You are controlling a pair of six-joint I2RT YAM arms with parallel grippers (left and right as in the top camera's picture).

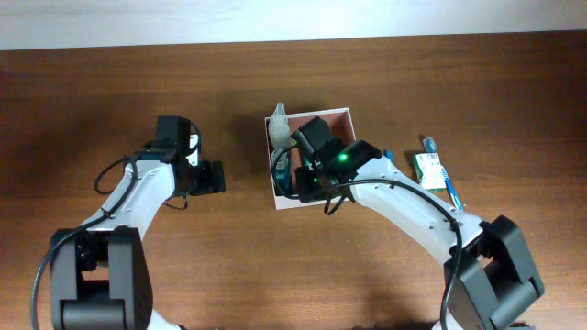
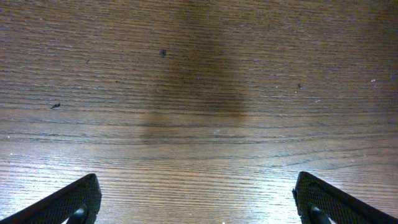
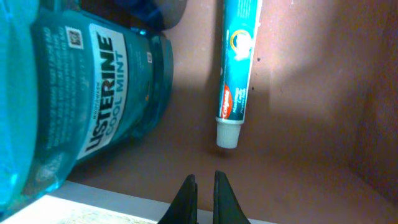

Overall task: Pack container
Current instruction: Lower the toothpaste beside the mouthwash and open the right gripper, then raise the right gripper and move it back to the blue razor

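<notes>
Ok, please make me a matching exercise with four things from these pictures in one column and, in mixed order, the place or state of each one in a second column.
Things:
1. toothpaste tube
2. toothbrush
3. left end effector
4. right end effector

Places or states:
A. shut, over the inside of the container
B. open, over the bare wood of the table
C. lying inside the container
D. on the table beside the green box, outside the container

Pairs: 1-C, 2-D, 3-B, 4-A.
</notes>
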